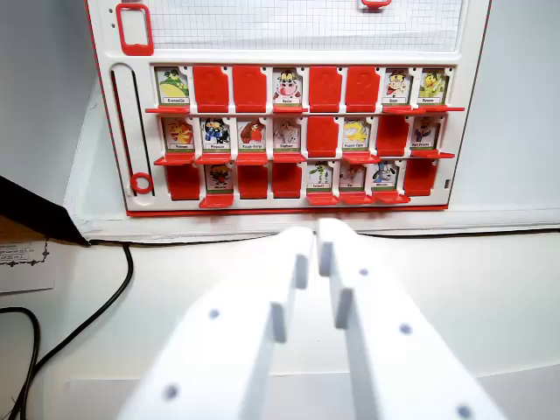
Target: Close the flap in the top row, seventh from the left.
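A red and white flap board (472,131) stands upright at the far side of the white surface, with three rows of small flaps. In the top row, the seventh flap from the left (396,86) shows a character picture with a red cap. The eighth flap (432,85) beside it also shows a picture, while the fifth (325,87) and sixth (362,87) show plain red. My gripper (316,249) fills the bottom centre of the wrist view, white, its two fingers almost touching with nothing between them. It sits well short of the board, below and left of the seventh flap.
A black cable (87,324) curves over the surface at the left. A white card with printed text (22,254) and a dark edge (35,210) lie at the far left. The board's left side has a slot with a red ring (140,183).
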You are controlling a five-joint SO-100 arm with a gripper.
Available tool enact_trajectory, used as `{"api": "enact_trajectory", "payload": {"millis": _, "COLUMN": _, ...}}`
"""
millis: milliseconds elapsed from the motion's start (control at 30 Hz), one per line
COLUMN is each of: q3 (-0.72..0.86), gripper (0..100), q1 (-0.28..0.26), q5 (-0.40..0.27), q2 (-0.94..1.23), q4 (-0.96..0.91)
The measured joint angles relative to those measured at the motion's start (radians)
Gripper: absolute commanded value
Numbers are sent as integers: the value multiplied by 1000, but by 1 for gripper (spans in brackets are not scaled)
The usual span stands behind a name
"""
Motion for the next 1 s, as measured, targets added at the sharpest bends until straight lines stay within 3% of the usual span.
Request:
{"api": "enact_trajectory", "payload": {"millis": 733, "q3": 64, "gripper": 0, "q1": 2, "q5": 0, "q2": -3, "q4": -86}}
{"api": "enact_trajectory", "payload": {"millis": 1000, "q3": 64, "gripper": 0, "q1": 51, "q5": -20, "q2": -117, "q4": -173}}
